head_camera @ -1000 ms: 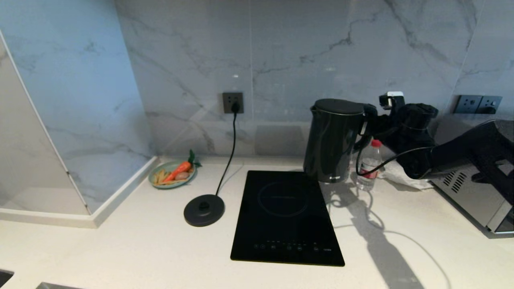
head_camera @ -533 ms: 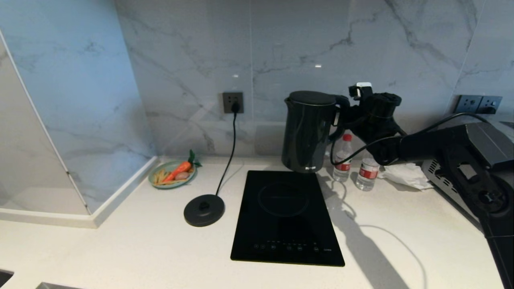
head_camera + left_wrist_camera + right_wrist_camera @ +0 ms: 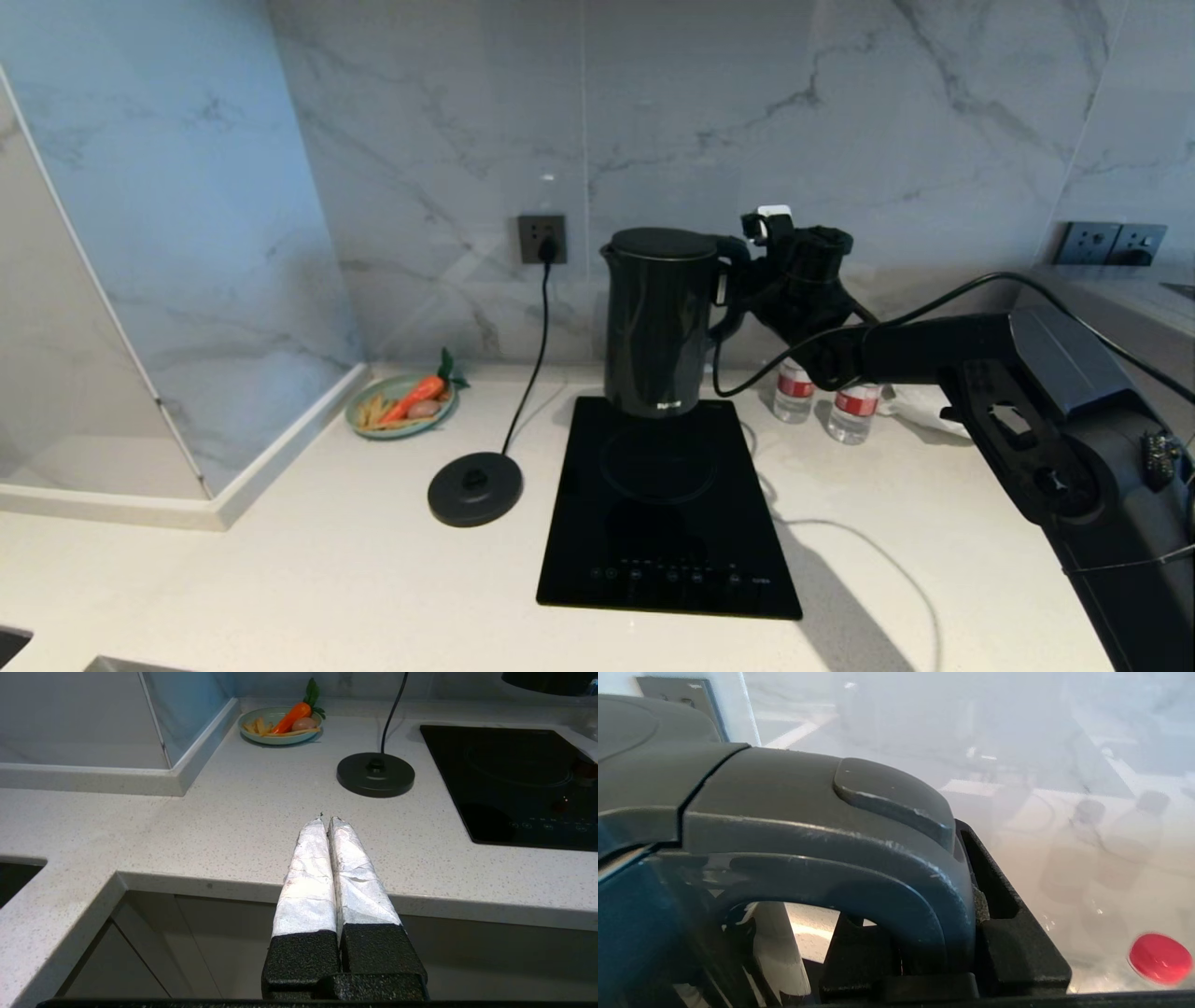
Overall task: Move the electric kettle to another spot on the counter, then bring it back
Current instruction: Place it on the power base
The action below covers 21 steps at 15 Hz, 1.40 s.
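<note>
Your right arm (image 3: 1027, 401) was matte black and angular, with a black cable looping along it; your left claw (image 3: 327, 820) wore crinkled white tape over textured black fingers (image 3: 306, 882).

Tall glossy black electric kettle (image 3: 660, 322), tapered, flat lid shut, white lettering near bottom. Upright, lifted clear of the white speckled desk (image 3: 280, 579), hanging above the far edge of the black cooktop panel (image 3: 665, 509). Loop handle clamped in the right gripper (image 3: 747, 280).

kettle (image 3: 661, 322) above cooktop (image 3: 667, 509) rear edge; base disc (image 3: 474, 488) left; bottles (image 3: 854, 411) right.
</note>
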{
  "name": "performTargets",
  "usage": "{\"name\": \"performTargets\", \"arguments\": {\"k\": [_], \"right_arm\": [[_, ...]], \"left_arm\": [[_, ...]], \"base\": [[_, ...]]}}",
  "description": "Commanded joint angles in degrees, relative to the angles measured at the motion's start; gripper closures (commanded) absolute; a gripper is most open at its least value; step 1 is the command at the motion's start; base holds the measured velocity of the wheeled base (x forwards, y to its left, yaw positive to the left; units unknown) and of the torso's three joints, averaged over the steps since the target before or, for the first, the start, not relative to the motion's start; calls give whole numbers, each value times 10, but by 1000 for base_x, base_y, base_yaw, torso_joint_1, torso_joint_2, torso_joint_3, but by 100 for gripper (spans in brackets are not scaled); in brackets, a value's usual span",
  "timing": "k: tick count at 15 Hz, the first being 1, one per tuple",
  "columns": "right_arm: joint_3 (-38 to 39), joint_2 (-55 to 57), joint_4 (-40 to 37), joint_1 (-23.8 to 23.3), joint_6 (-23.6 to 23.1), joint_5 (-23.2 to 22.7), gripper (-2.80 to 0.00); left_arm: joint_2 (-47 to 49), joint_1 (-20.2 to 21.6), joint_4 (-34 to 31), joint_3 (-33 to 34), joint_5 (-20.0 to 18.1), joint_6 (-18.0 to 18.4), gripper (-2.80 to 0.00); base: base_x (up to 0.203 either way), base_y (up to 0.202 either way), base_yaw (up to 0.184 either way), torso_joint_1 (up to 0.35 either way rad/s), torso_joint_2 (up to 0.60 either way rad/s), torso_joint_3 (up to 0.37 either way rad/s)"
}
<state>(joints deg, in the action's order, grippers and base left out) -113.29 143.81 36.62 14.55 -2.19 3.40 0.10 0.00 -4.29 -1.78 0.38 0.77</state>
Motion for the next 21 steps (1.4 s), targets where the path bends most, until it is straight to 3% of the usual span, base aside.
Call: {"name": "performTargets", "arguments": {"k": [1, 8, 21], "right_arm": [[13, -20, 0, 10, -1, 7, 0], [49, -65, -8, 49, -3, 25, 0], [65, -75, -8, 58, -4, 40, 0]], "left_arm": [[0, 0, 0, 0, 0, 0, 0], [0, 0, 0, 0, 1, 2, 0], [0, 0, 0, 0, 1, -5, 0]], "base": [[0, 0, 0, 0, 0, 0], [0, 0, 0, 0, 0, 0], [0, 0, 0, 0, 0, 0]]}}
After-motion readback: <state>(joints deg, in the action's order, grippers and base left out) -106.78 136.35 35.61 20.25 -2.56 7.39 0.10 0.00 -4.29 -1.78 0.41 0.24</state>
